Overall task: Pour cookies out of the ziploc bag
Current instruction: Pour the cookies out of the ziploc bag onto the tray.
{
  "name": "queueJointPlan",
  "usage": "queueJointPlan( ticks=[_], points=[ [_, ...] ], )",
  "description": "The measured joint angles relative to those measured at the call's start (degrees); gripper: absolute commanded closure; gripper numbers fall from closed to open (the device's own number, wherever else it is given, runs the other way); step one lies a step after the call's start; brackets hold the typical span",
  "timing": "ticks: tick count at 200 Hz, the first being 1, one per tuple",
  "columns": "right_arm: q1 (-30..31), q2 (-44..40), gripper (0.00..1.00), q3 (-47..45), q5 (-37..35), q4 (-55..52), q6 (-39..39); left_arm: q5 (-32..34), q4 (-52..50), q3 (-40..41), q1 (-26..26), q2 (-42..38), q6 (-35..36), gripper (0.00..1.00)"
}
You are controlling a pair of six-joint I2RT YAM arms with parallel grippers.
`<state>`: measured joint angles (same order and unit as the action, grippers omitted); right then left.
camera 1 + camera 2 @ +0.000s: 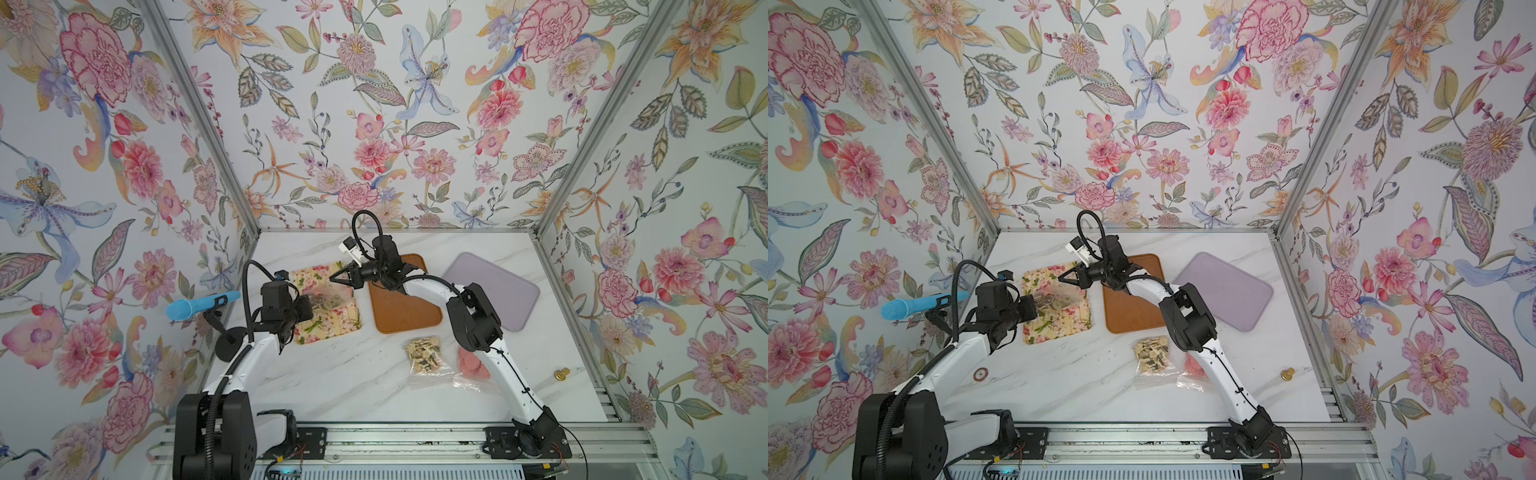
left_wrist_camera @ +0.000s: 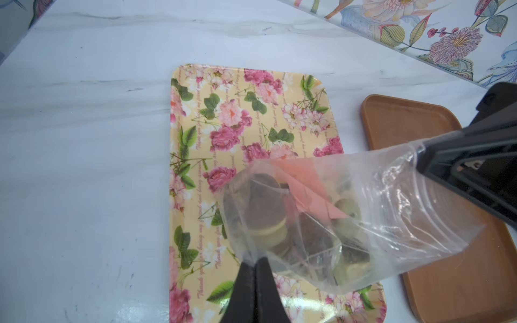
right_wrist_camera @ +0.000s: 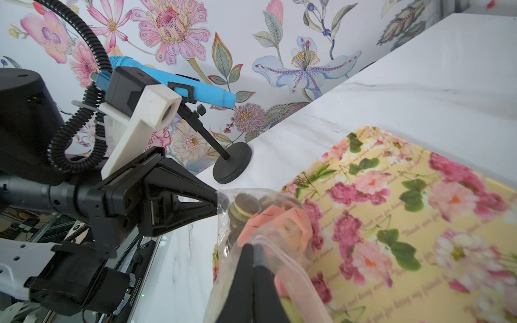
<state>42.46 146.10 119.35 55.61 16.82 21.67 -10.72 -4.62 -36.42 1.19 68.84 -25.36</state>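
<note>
The ziploc bag is thin, clear, crinkled plastic with a salmon-pink label patch, and it hangs stretched between the two grippers. The left gripper has its black fingers pressed together on a pinch of film at one end. The right gripper is clamped the same way on the other end, right by the ribbed zip strip.

The cookies are flat dark brown rounds with a cream layer, plus some paler ones. They sit bunched inside the bag just beyond the left gripper's fingertips, nearer to it than to the right gripper.

Under both grippers lies a glossy yellow floral tray, rectangular with rounded corners and printed with pink roses and green leaves. I cannot tell whether the bag touches it. Beside the right gripper sits a matte brown tray of the same shape, and farther off a lilac tray, all on the white marble-look tabletop.

Well apart from both grippers, by the right forearm, lie two more clear bags, one of tiny beige and dark stars and one of pink discs.
</note>
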Motion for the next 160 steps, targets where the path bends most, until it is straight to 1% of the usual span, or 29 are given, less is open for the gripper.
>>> queueJointPlan(
  ticks=[32, 78, 105, 127, 154, 160],
  points=[
    [1.4, 4.3, 1.00, 3.2, 0.9, 4.5, 4.7, 2.1, -3.9, 0.0, 0.0, -2.6, 1.0, 1.00],
    [1.6, 9.8, 1.00, 5.5, 1.2, 6.1, 9.2, 2.7, -6.8, 0.0, 0.0, -6.1, 1.1, 1.00],
    [1.6, 12.2, 1.00, 8.8, 1.0, 6.6, 10.8, 3.6, -7.8, 0.1, 0.0, -8.6, 1.0, 1.00],
    [1.6, 12.7, 0.93, 10.9, 0.9, 6.6, 11.4, 3.8, -8.4, 0.1, 0.0, -10.0, 0.9, 1.00],
    [1.6, 12.7, 0.77, 12.7, 0.3, 7.4, 12.0, 4.2, -9.2, 0.1, 0.0, -10.4, 0.9, 1.00],
    [1.6, 12.7, 0.75, 12.8, 0.1, 7.5, 12.2, 4.5, -9.4, 0.1, 0.0, -10.4, 0.9, 1.00]
  ],
)
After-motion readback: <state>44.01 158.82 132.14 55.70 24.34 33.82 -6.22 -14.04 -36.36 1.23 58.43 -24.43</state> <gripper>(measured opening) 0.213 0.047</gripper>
